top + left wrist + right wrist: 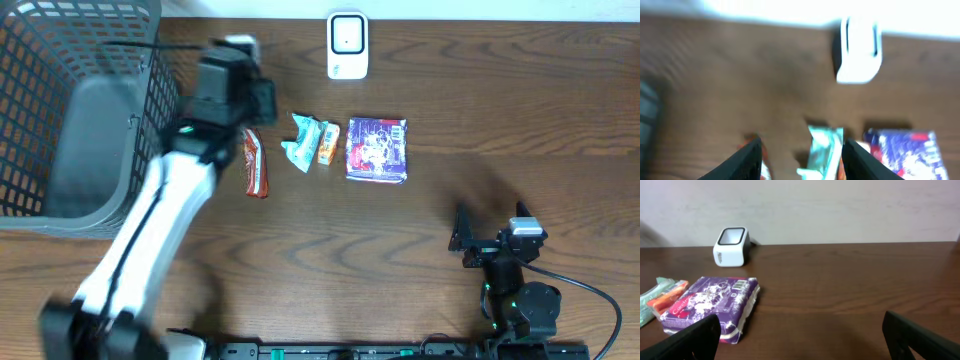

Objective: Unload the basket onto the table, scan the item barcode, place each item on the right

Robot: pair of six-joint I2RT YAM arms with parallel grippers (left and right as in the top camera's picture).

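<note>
- Station: the scanner [347, 45] stands upright at 12 o'clock on the table [500, 120]. A mesh basket [150, 90] sits at 9 o'clock.
- Goods: four items lie in a row at the table's centre, directly at 6 o'clock from the scanner. From 9 to 3 o'clock they are a snack bar [256, 163], a teal packet [301, 142], an orange packet [327, 143] touching it, and a purple package [376, 150].
- None is lifted, and none is at the scanner window.
- Left gripper [802, 144]: the arm reaches in from 7 o'clock and hangs over the 9 o'clock end of the row, near the snack bar. Its wrist view is blurred. The fingers stand apart with nothing between them, and the teal packet shows on the table beyond the gap.
- Right gripper [801, 322]: parked at 5 o'clock, well apart from the goods, fingers spread wide and empty.
- Step in hand, by my judgement: moving the empty left hand away from the goods toward the basket. No barcode has yet been presented.
- Next move calls for closing the empty left fingers well above the table, then moving them back over the basket.
- Which face carries a barcode cannot be told for the left-hand items.
</note>
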